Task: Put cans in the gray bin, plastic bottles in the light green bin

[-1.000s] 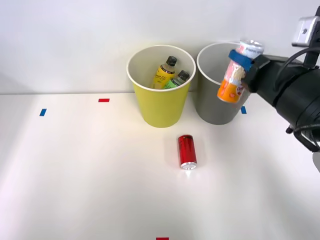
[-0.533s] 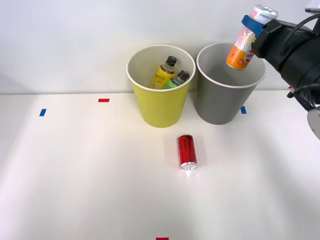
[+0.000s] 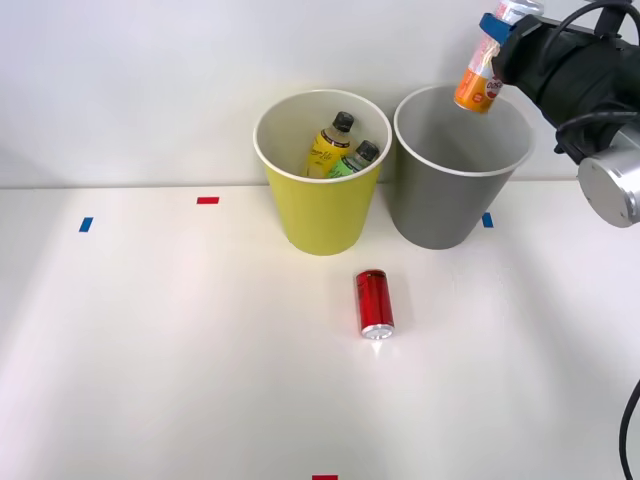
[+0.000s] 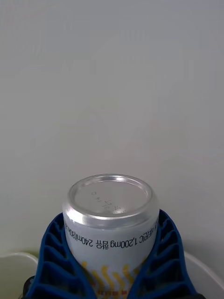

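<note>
Right gripper (image 3: 497, 40) was clamped on the orange-and-white can (image 3: 479, 82), which I held tilted above the far rim of the gray bin (image 3: 440, 205). Both bottles (image 3: 340, 148) stood inside the light green bin (image 3: 320, 215); red can (image 3: 374, 303) lay on the table (image 3: 150, 350) in front of both bins.

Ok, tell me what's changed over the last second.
The right gripper has carried the orange-and-white can back, almost level, to above the gray bin's far rim, gripped throughout. The red can on the table and both bottles in the light green bin haven't moved.
</note>
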Motion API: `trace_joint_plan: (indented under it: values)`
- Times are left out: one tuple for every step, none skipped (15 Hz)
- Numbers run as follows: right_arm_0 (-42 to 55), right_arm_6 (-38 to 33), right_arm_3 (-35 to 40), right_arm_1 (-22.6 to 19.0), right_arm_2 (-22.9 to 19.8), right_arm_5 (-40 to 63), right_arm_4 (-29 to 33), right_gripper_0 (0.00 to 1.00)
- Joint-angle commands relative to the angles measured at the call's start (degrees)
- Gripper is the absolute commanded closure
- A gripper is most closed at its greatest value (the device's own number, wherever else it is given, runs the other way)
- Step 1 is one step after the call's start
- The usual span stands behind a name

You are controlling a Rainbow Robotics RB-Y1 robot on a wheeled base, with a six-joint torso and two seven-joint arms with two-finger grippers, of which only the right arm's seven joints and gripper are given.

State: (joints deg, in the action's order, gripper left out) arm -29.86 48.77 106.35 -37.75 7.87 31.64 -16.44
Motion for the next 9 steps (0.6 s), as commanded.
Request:
trace_joint_plan:
  values:
    - [-1.08,-0.08,-4.48,1.10,2.33,-4.21,4.05,0.86]
    - [-1.08,0.27,-4.66,1.36,2.50,-4.21,5.28,0.57]
    - [-1.08,-0.08,-4.66,1.62,2.50,-4.21,6.16,0.25]
    - [-1.08,0.18,-4.66,1.62,2.50,-4.21,6.33,0.00]
    - [-1.08,0.18,-4.66,1.62,2.50,-4.30,6.42,0.00]
    - [-1.08,0.27,-4.57,1.80,2.50,-4.21,6.42,0.00]
    - [-1.08,0.27,-4.57,1.80,2.50,-4.21,6.42,0.00]
    - [-1.08,0.27,-4.57,1.80,2.50,-4.21,6.42,0.00]
    - [-1.08,0.27,-4.57,1.80,2.50,-4.30,6.42,0.00]
